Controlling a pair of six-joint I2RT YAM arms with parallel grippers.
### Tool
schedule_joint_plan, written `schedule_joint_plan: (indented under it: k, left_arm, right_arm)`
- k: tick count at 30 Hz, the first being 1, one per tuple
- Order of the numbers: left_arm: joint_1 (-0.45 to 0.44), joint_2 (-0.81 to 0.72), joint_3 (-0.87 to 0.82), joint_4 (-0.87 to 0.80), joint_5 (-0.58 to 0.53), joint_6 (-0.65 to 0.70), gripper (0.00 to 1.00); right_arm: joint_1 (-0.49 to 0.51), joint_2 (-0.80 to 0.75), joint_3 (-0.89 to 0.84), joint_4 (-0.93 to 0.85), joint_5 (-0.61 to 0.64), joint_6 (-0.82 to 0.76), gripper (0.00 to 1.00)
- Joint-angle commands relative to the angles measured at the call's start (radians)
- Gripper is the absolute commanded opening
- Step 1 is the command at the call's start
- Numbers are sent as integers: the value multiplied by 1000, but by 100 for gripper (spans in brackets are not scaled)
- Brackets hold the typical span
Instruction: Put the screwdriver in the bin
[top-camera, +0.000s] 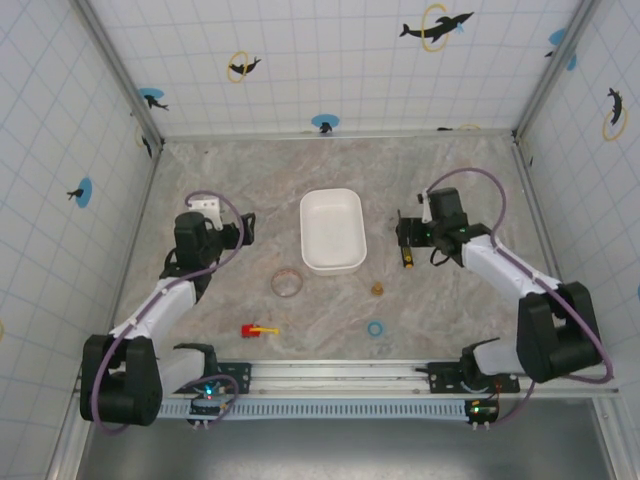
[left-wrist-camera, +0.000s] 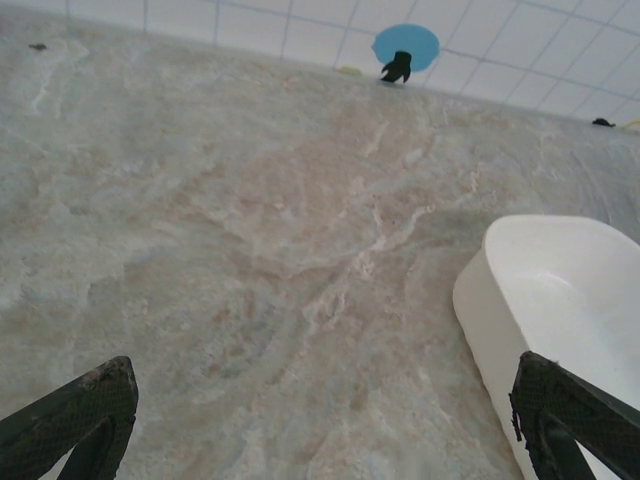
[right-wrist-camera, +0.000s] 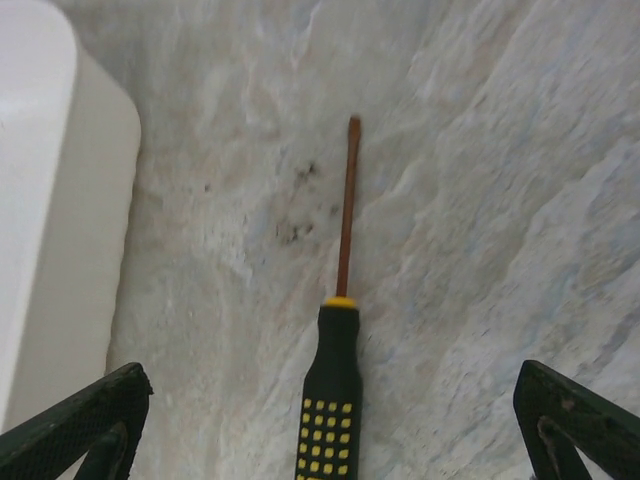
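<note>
Marbled tabletop lies under my wide-open right gripper (right-wrist-camera: 330, 425), the screwdriver (right-wrist-camera: 333, 380) flat between its fingers, untouched, near the bin (right-wrist-camera: 60, 220), while my left gripper (left-wrist-camera: 320, 420) hangs open beside that bin.

- Two grippers: left gripper (left-wrist-camera: 320, 380), right gripper (right-wrist-camera: 330, 385).
- One screwdriver (right-wrist-camera: 345, 210).
- One bin (top-camera: 333, 230).
- Two rings: clear ring (top-camera: 274, 284), blue ring (top-camera: 369, 328).
- One red-and-yellow toy piece (top-camera: 258, 330).
- One small tan piece (top-camera: 377, 289).
</note>
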Motion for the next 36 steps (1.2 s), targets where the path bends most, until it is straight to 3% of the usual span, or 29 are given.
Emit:
schedule_joint_plan:
  k: [1,15,31,36]
  left_arm:
    - [-13,16,4,-54,32,-30,98]
    - [-38,28,-4,-78,35,-50,97]
    - [-54,54,-3,-81,26,-55,98]
    - [-56,56,-4,-84,25,-55,97]
  right_arm:
    - [32,67,70,-120,49,16,93]
    - [70,206,106,-172,44,13,61]
    - [71,289,136,-197,61,13,40]
    - [71,302,142,-195,57,16,29]
